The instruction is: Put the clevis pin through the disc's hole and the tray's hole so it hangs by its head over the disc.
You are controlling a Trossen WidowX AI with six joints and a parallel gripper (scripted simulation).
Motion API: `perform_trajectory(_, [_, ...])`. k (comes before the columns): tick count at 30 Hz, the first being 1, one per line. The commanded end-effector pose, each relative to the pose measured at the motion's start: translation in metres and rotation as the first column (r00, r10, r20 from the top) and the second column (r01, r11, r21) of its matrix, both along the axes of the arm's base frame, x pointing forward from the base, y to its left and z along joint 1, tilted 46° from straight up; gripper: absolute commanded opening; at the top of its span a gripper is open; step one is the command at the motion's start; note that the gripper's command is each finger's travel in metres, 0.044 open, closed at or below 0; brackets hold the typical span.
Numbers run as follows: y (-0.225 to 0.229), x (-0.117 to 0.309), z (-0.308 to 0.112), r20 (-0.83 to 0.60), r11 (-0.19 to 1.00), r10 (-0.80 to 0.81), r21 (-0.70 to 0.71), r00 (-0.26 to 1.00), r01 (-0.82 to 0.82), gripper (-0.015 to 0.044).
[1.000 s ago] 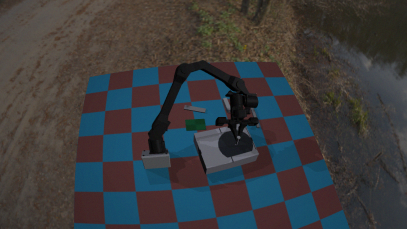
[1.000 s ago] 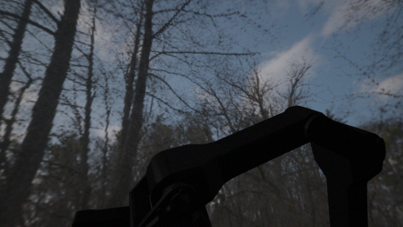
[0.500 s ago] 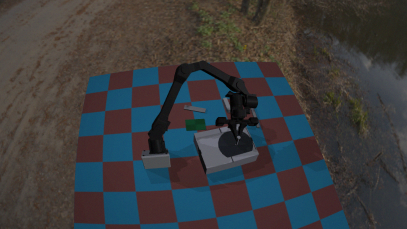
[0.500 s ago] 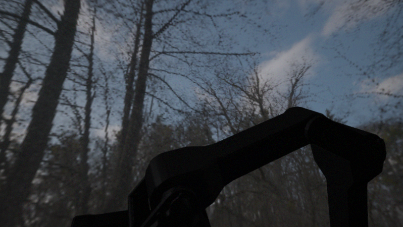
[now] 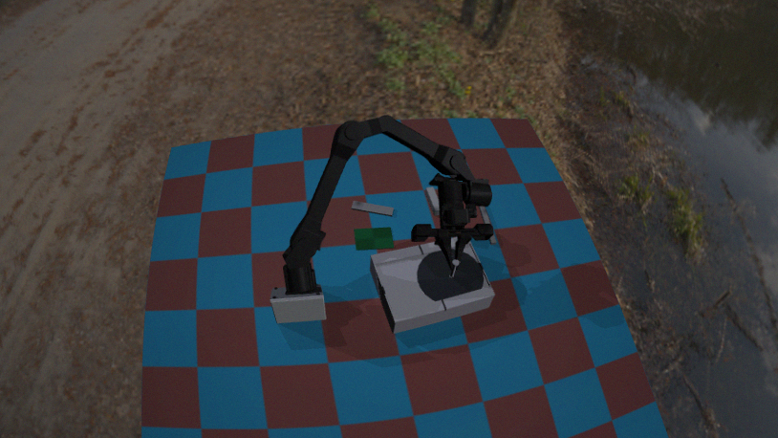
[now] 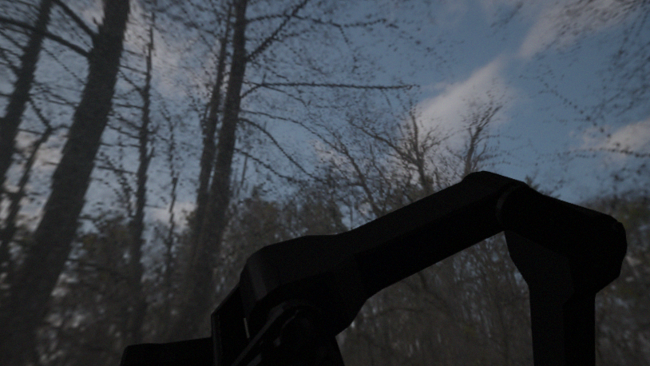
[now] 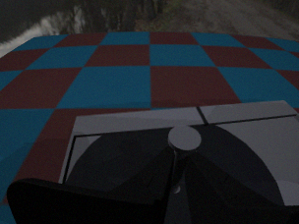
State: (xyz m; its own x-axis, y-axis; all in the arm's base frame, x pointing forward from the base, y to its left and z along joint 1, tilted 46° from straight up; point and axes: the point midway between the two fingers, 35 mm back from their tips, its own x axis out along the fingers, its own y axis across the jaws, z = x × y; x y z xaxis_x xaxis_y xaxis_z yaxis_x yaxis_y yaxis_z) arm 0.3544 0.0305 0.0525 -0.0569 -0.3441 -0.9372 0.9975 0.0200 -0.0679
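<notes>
Our gripper (image 5: 454,260) (image 7: 179,154): clamped on pin (image 5: 456,263) (image 7: 185,138), head up, over disc (image 5: 435,274) (image 7: 98,162); tray (image 5: 402,296) (image 7: 113,120) at four o'clock from green patch (image 5: 374,238).

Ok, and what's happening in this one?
A black robot arm has its end effector shut on the clevis pin, holding it head up over the dark disc. The disc lies flat in the rimmed tray. The pin's head stands above the disc and the pin has not been let go. Whether its tip has entered the disc's hole, I can't tell. A green patch lies beside the tray.
</notes>
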Motion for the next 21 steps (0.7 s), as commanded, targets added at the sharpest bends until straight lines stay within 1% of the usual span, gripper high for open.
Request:
perform_trajectory(1, [0.0007, -0.0013, 0.0001, 0.003, 1.000, -0.008, 0.012, 1.000, 0.007, 0.0000])
perform_trajectory(21, [-0.0016, -0.0033, -0.0013, -0.019, 0.999, 0.014, 0.030, 1.000, -0.013, 0.0000])
